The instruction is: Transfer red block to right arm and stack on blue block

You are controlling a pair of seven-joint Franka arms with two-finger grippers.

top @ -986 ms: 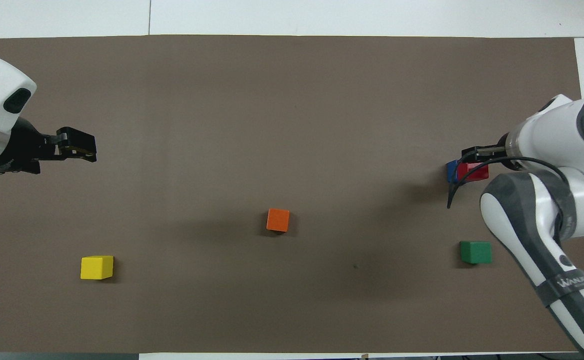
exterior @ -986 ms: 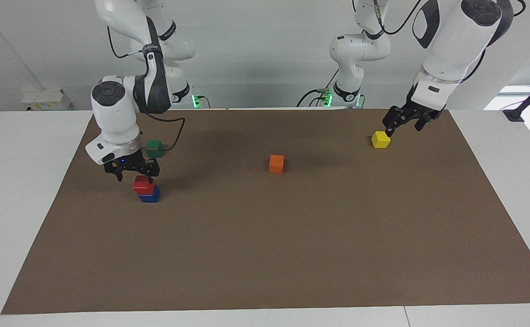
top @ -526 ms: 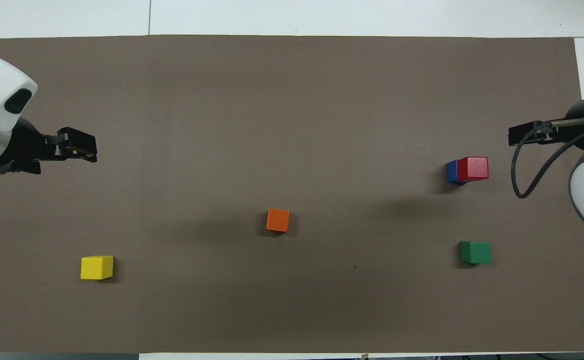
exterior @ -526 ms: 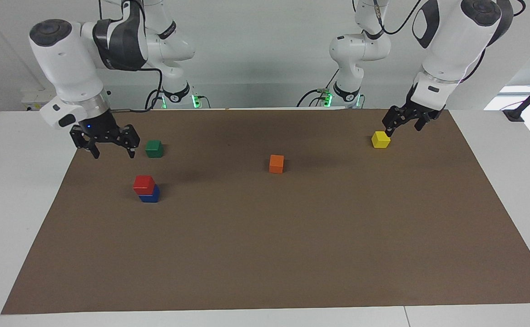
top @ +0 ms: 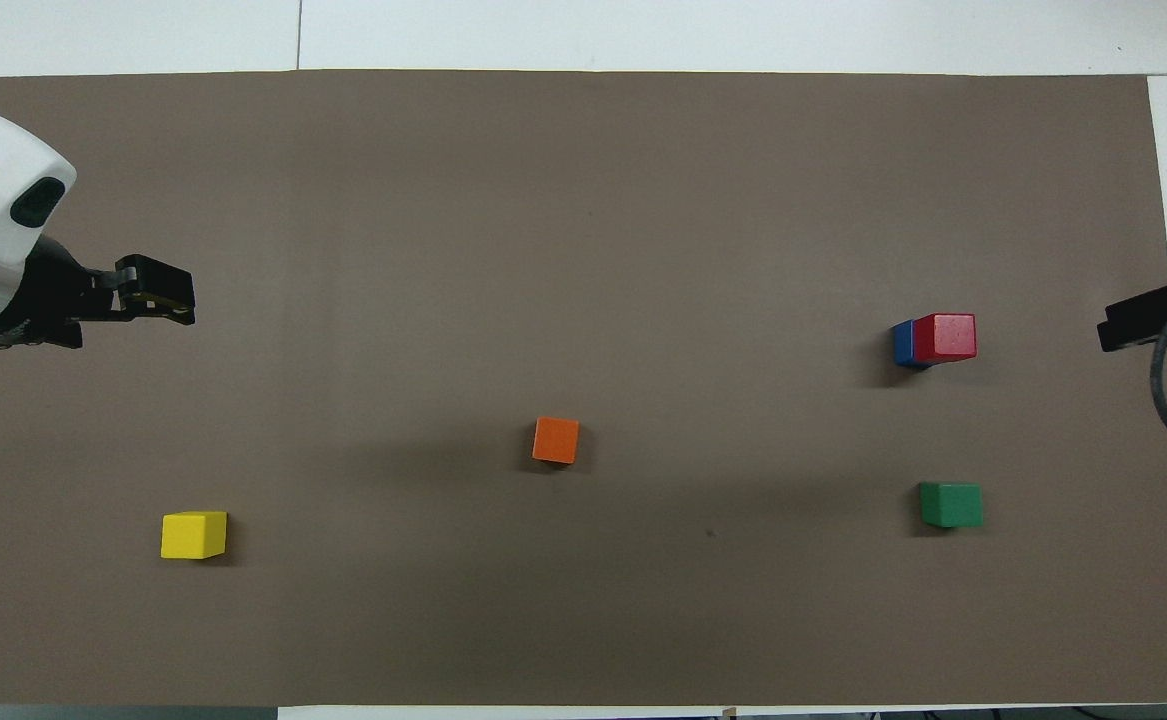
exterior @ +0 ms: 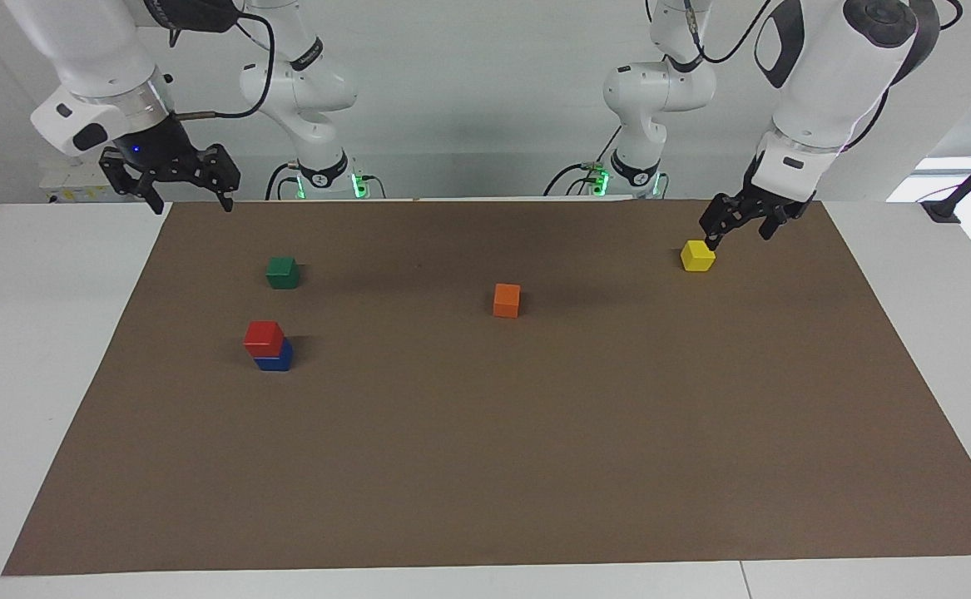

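The red block point(exterior: 263, 335) sits on the blue block point(exterior: 275, 360), shifted a little off its centre, toward the right arm's end of the brown mat. The overhead view shows the red block point(top: 945, 337) covering most of the blue block point(top: 903, 343). My right gripper point(exterior: 192, 205), with a black cable at its wrist, is open and empty. It is raised over the mat's edge at its own end, well clear of the stack. My left gripper point(exterior: 739, 238) is open and empty, up over the mat by the yellow block point(exterior: 697, 255), where it waits.
A green block point(exterior: 283, 272) lies nearer to the robots than the stack. An orange block point(exterior: 507, 299) lies near the middle of the mat point(exterior: 535, 466). The yellow block point(top: 193, 534) lies at the left arm's end.
My right gripper has lifted off the red block and drawn back up toward its own end of the table. The red block stays on the blue one. The left arm has not moved.
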